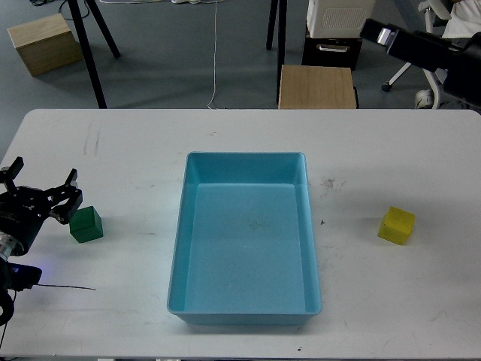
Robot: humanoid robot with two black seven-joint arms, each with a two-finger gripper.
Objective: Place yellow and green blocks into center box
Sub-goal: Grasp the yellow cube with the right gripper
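Observation:
A green block (pixel 86 223) sits on the white table at the left. My left gripper (pixel 41 189) is open and empty, just left of the block, with one fingertip close to its upper left edge. A yellow block (pixel 396 225) sits alone on the table at the right. The light blue center box (pixel 244 156) is empty. My right gripper (pixel 378 32) is raised high at the top right, far above and behind the yellow block. It looks dark and its fingers cannot be told apart.
A wooden box (pixel 316 87) stands on the floor behind the table's far edge. Another wooden box (pixel 44 43) and a black stand leg (pixel 89 53) are at the back left. An office chair (pixel 425 45) is at the back right.

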